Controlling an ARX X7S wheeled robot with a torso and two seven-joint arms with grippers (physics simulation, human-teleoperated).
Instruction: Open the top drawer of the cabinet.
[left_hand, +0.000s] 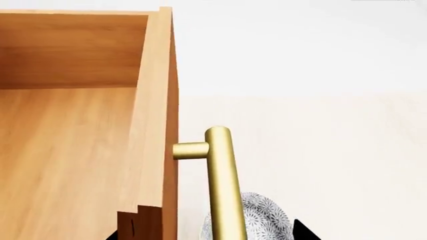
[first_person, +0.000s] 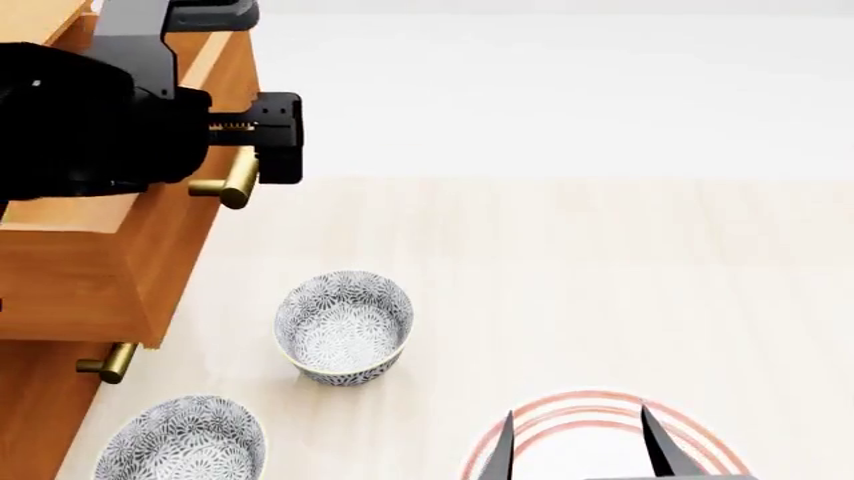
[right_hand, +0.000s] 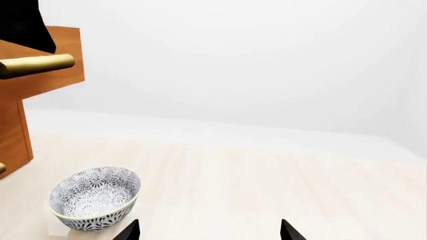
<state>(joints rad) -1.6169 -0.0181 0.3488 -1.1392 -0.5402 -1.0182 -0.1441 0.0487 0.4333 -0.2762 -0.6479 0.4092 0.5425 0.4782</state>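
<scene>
Left wrist and head: top drawer (left_hand: 67, 150) interior

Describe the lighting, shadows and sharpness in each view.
Head view: flat, even light, only a faint shadow under the bowl; all sharp. Left wrist view: soft sheen along the brass handle, the top drawer interior evenly lit, no blur. Right wrist view: washed-out white background, no glare.

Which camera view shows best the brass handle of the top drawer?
The left wrist view: the handle fills the frame lengthwise, beside the open top drawer. The head view shows only its end under the left gripper. The right wrist view shows one end at the edge.
</scene>
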